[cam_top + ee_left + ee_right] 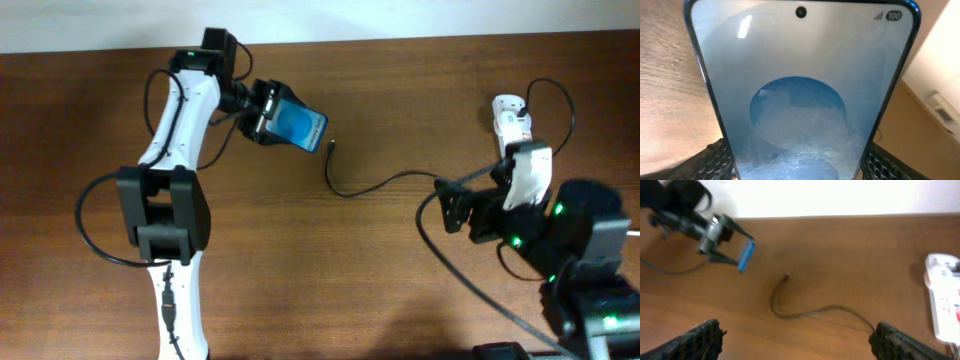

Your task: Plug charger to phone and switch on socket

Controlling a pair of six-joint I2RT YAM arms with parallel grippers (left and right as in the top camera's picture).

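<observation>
My left gripper is shut on the phone and holds it tilted above the table at the back left. In the left wrist view the phone's blue screen fills the frame, held between both fingers. The charger, a thin black cable, lies curved on the table, its plug tip just right of the phone. My right gripper is open and empty near the cable's right stretch. In the right wrist view the cable runs to beside the right finger, between the open jaws. The socket, a white power strip, lies at the back right.
The white wall edge runs along the table's far side. The power strip has red marks and a black lead looping from it. The left arm's black cables hang at the left. The phone also shows in the right wrist view.
</observation>
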